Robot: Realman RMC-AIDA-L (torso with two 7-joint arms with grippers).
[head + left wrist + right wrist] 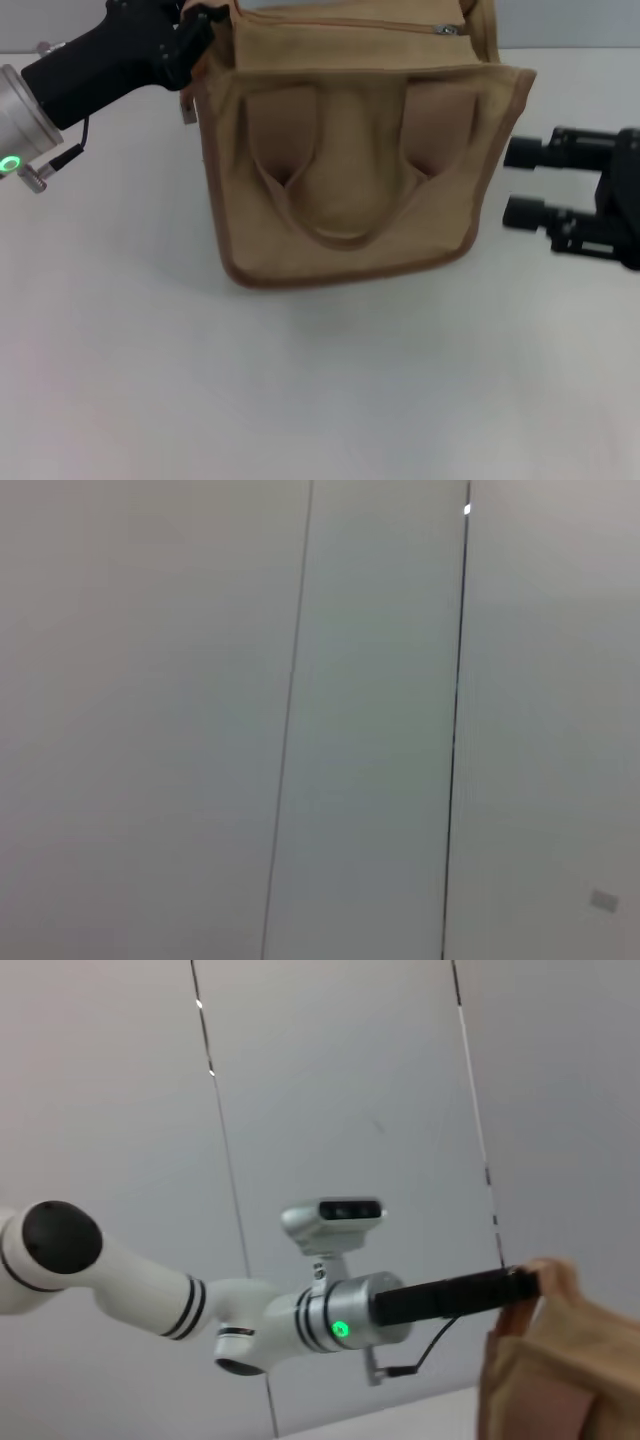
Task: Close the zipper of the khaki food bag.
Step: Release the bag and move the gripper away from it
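Observation:
The khaki food bag stands at the table's middle, its front with the one looped handle facing me. The zipper runs along its top, with the silver slider near the right end. My left gripper is at the bag's top left corner and looks shut on the fabric edge there; the right wrist view shows it meeting that corner. My right gripper is open and empty, just right of the bag, not touching it. The left wrist view shows only wall.
The white table stretches bare in front of the bag. A small grey tab hangs at the bag's left edge. The left arm with a green light crosses the right wrist view before grey wall panels.

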